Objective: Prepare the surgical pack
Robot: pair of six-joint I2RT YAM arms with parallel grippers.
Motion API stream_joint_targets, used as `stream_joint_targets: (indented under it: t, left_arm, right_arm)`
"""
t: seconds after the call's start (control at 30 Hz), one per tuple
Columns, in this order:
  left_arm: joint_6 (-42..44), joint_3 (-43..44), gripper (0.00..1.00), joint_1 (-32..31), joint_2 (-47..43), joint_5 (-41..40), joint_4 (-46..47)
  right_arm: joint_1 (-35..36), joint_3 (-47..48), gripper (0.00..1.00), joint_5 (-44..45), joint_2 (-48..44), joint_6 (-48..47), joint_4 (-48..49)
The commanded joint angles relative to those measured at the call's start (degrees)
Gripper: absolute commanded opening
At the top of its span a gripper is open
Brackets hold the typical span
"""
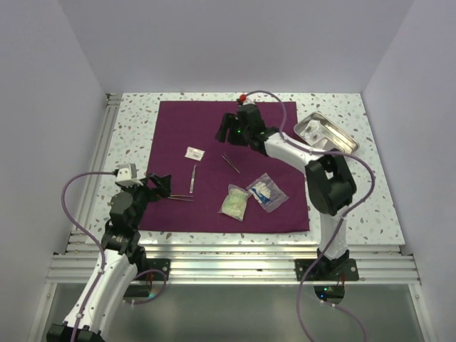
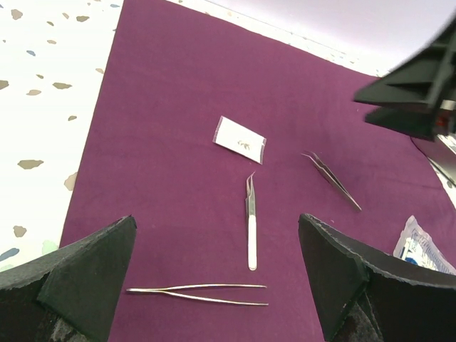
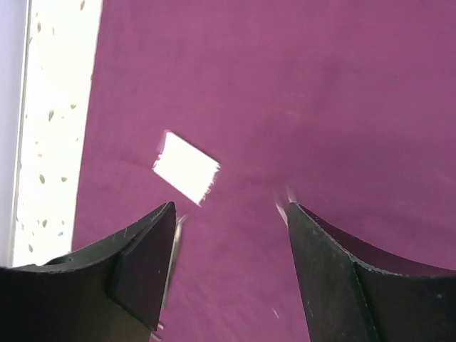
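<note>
The surgical pack is a plum-purple cloth (image 1: 214, 214) spread flat as a big square sheet on the speckled table. My left gripper (image 1: 160, 185) is open and empty, low over the cloth's left edge. In the left wrist view (image 2: 217, 278) thin steel forceps (image 2: 199, 293) lie between its fingers. My right gripper (image 1: 229, 130) is open and empty above the back middle of the cloth. In the right wrist view (image 3: 228, 235) a small white packet (image 3: 187, 167) lies just beyond its fingers.
On the cloth lie a white packet (image 1: 194, 152), white-handled tweezers (image 1: 192, 178), dark tweezers (image 1: 230, 163), a green gauze packet (image 1: 234, 201) and a clear blue-printed packet (image 1: 266, 191). A metal tray (image 1: 349, 140) stands at the back right. White walls enclose the table.
</note>
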Motion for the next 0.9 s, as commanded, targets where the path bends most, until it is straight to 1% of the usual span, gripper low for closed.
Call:
stream_joint_targets:
  t: [0.0,0.07,0.1,0.17,0.23,0.33,0.43,0.67,0.87]
  left_arm:
    - [-0.3,2.3,1.00,-0.4,0.6,-0.1,0.8]
    - [-0.4,2.3,1.00,-0.4,0.7,-0.1,1.0]
    - [-0.4,2.2,1.00,-0.4,0.6,0.0,1.0]
    - [-0.4,2.2,1.00,-0.4,0.7,0.1,1.0]
    - [-0.4,2.2,1.00,-0.4,0.8,0.1,1.0]
    - [-0.4,2.2,1.00,-0.4,0.7,0.3,1.0]
    - [-0.4,2.3,1.00,-0.4,0.4,0.2,0.8]
    - [-0.3,2.1,1.00,-0.4,0.4,0.0,1.0]
    - [-0.2,2.0,1.00,-0.4,0.4,0.0,1.3]
  right_arm:
    - [1.7,11.1,0.67,-3.7,6.7,-10.6,-6.5]
    - [2.6,16.5,0.70,-6.0,9.4,-14.9,-8.8]
    - [3.3,18.4,0.73,-6.1,11.9,-17.6,-9.9]
    - [4.1,23.0,0.83,-6.0,14.0,-20.8,-12.1]
    - [5.4,25.7,0.83,-4.7,16.8,-25.2,-13.9]
    - [6.9,32.6,0.83,-3.8,20.4,-30.6,-17.4]
    - [8.3,36.5,0.82,-2.3,23.4,-35.8,-19.7]
    - [9.1,40.8,0.82,-2.9,28.0,-39.5,-20.6]
    - [10.0,46.6,0.87,-2.4,31.5,-41.9,-23.6]
